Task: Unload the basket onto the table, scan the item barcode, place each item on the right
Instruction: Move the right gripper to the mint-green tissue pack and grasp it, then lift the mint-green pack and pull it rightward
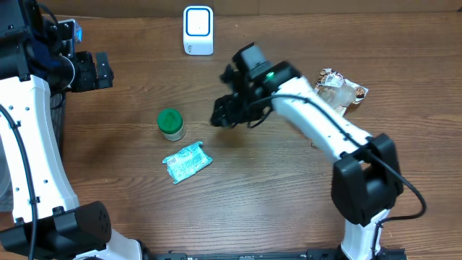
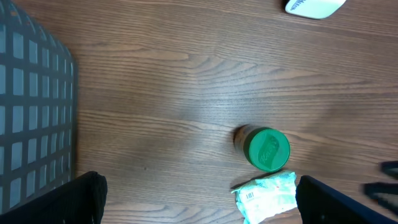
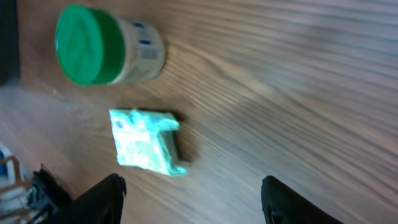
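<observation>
Nearest the arm bases, on the bare wooden table (image 1: 289, 209), lies the mint-green packet (image 1: 187, 162). It lies flat and crumpled, touched by neither arm. The left wrist view shows a small printed patch on it, too small to read.

Just beyond it stands the green-lidded jar (image 1: 171, 123), upright with its lid up, close to the packet but apart from it. The right wrist view shows a label with blue marks on its side; no barcode can be made out. Nothing grips it.

The right gripper (image 1: 222, 115) hangs over the table to the right of the jar, at about the same depth and clear of it. In its own wrist view the two dark fingers (image 3: 111, 198) stand well apart with only bare wood between them: the jaws are parted and hold nothing.

Further back on the right, beside the right arm, lie the snack packets (image 1: 341, 88), partly hidden by the arm.

At the far left, the left gripper (image 1: 97, 71) hangs above the table next to a grey mesh bin (image 2: 31, 112). Its jaws are spread wide and empty.

Farthest off, near the back edge, stands the white scanner (image 1: 198, 30), well apart from the jar, the packet and both grippers.
</observation>
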{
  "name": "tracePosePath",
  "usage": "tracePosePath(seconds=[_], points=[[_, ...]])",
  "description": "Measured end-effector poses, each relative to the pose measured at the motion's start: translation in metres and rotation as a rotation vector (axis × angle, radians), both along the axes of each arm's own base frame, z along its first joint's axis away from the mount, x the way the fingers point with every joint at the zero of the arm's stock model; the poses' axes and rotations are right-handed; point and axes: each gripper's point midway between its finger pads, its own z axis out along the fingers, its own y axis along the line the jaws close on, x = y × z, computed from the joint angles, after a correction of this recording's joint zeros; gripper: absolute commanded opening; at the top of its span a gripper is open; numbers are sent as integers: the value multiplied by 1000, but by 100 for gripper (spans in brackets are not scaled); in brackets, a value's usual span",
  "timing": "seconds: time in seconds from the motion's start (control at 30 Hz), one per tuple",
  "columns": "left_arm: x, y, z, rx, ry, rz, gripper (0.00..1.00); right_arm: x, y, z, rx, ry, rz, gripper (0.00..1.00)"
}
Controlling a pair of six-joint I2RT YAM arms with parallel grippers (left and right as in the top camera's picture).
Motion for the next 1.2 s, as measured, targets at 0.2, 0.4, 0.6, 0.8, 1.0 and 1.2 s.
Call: tracePosePath(seconds=[0.2,0.4,0.6,0.8,1.0,1.2], points=[[0,0,0,0,0,0,100,-37,44,-28,-1,31,114,61],[0,0,0,0,0,0,100,-43,51,-49,-18,64,131,47],[0,0,0,0,0,0,99,-45,54,-75,-13,113,108,40],[0,0,0,0,0,0,100,-61,56,-93,41,180,114,36],[0,0,0,0,0,0,99,-64,58,-102,71,214,69,20],[0,0,0,0,0,0,99,-66,62,-100,93,236,54,4]])
